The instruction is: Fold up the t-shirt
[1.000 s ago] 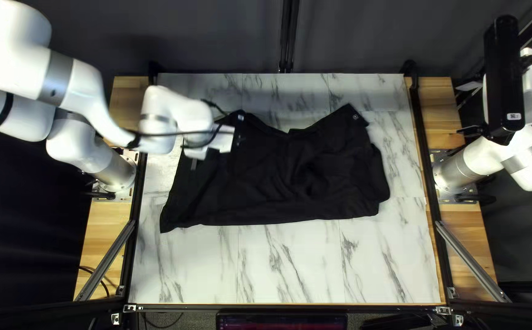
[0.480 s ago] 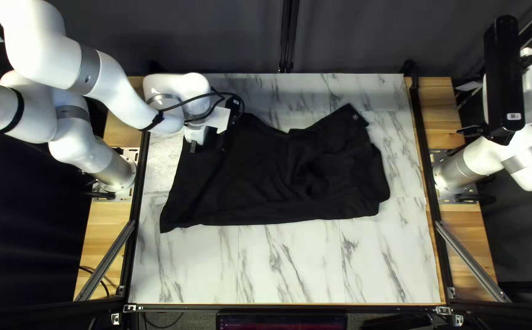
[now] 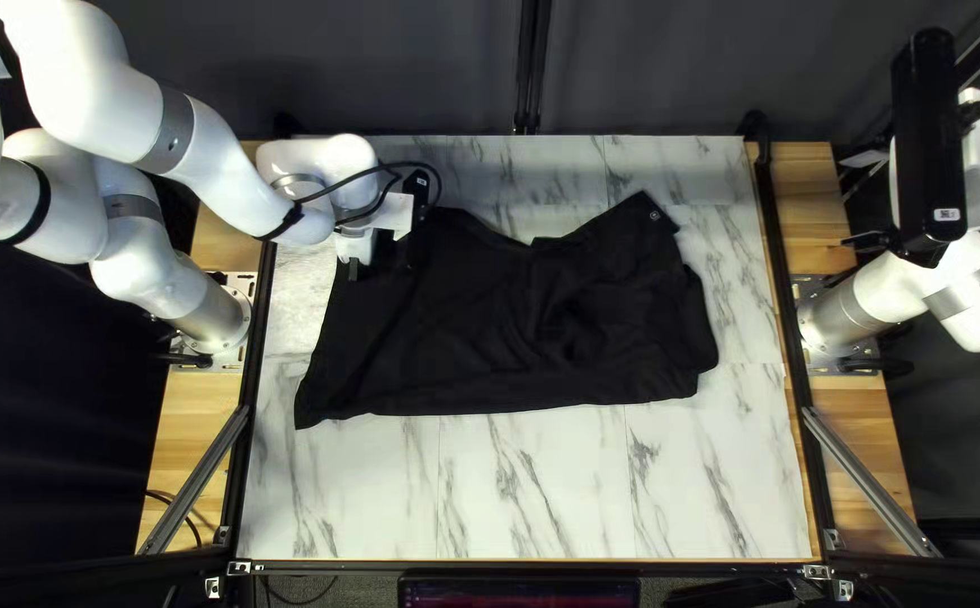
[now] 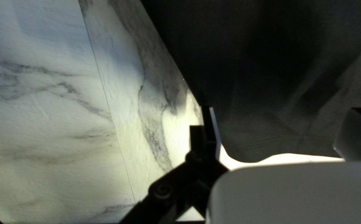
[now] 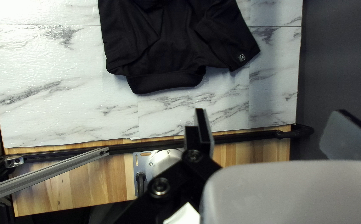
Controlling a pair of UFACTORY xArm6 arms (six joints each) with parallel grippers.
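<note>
In the top left view, the black t-shirt [image 3: 490, 327] lies across the middle of the worktop [image 3: 535, 484], broad and smooth at the left, rumpled at the right. My left gripper [image 4: 284, 110] is open over its far left corner, fingers well apart above the cloth, none pinched. The straight near edge may be a lengthwise fold, though I can't confirm it; I judge the job early, with squaring up and most folding left. At the right, my right gripper [image 5: 271, 112] is also open, off the shirt and holding nothing. The long axis runs left to right. The wide left end looks like the hem, so I take the collar to point right; the corner with the badge [image 3: 654, 215] juts toward the far side.
</note>
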